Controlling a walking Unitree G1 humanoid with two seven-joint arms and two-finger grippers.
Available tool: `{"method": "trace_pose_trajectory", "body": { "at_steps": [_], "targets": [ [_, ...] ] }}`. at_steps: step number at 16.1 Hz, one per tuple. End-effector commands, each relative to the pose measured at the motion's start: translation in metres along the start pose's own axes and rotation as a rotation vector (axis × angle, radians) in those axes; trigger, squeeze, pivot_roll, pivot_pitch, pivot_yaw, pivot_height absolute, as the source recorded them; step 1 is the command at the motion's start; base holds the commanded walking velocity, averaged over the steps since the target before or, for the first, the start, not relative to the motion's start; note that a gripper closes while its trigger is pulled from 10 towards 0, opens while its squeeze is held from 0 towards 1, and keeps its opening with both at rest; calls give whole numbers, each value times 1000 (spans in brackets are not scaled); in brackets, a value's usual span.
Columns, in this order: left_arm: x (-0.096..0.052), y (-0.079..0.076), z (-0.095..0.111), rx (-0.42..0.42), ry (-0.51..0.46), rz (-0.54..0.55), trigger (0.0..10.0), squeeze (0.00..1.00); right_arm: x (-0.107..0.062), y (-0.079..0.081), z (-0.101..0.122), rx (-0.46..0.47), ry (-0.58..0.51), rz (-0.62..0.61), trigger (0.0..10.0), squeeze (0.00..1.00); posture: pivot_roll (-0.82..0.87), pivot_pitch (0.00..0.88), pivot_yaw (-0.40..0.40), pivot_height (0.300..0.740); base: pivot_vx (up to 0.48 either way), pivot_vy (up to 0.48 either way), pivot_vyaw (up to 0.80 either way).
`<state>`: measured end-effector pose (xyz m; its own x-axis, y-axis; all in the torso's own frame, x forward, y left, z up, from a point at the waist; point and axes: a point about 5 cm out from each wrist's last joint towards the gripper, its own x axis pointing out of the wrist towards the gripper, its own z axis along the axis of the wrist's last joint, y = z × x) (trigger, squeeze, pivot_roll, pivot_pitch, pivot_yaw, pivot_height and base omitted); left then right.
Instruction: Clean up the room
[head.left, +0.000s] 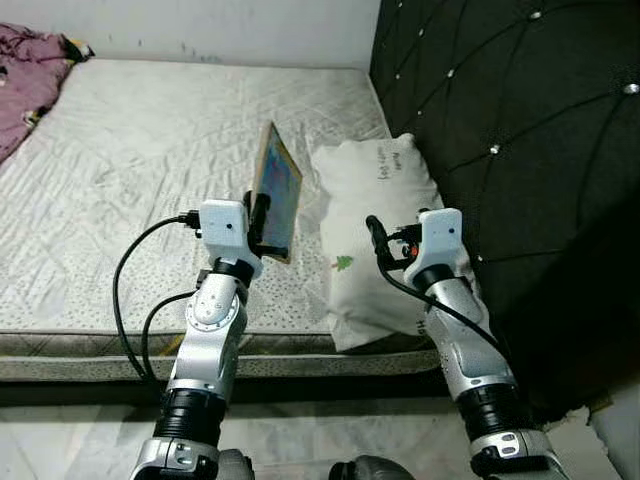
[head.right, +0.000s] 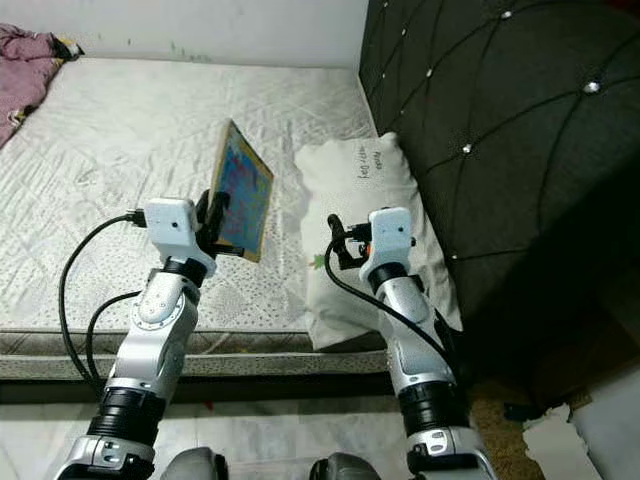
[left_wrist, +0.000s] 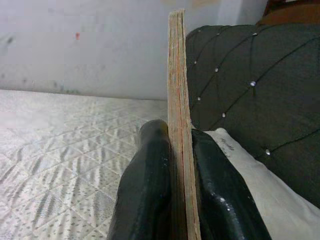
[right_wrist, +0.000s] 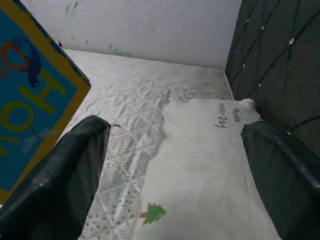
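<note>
Left gripper (head.left: 262, 222) pinching a thin picture book (head.left: 277, 194) edge-on, upright above the mattress (head.left: 130, 170) at 11 o'clock; right gripper (head.left: 378, 243) spread empty over the white pillow (head.left: 372, 190) at 1 o'clock; risk: shallow bottom-edge pinch, book liable to tip or slip; purple cloth (head.left: 25, 75) far at 10 o'clock.

We see a book (head.left: 277, 190) with a blue cover, yellow-bordered, a white pillow (head.left: 378, 250) bearing a small green tree, a pale diamond-quilted mattress (head.left: 130, 170), a black tufted headboard (head.left: 520, 130), and purple cloth (head.left: 25, 75).
</note>
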<state>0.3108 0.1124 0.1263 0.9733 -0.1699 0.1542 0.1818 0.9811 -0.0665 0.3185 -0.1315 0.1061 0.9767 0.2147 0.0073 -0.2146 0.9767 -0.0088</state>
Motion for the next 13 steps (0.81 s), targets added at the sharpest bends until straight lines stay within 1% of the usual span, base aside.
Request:
{"method": "trace_pose_trajectory", "body": {
  "at_steps": [1, 8, 9, 13],
  "targets": [
    [4, -2, 16, 0, -80, -15, 10000, 0, 3, -2, 3, -8, -7, -6, 10000, 0, -11, 15, -45, 740, 319, 0, 0],
    [3, -2, 16, -8, -83, -16, 10000, 0, 3, -1, 2, -14, -4, -4, 10000, 0, -10, 17, -45, 740, 324, 0, 0],
    [3, -2, 15, -24, -79, -3, 10000, 0, 3, -1, 2, -15, -4, -5, 10000, 0, -11, 18, -44, 740, 0, 0, 0],
    [5, -1, 14, -19, -63, 18, 10000, 0, 2, -3, 2, -19, -3, -13, 10000, 0, -13, 19, -43, 740, 0, 0, 0]
  ]
}}
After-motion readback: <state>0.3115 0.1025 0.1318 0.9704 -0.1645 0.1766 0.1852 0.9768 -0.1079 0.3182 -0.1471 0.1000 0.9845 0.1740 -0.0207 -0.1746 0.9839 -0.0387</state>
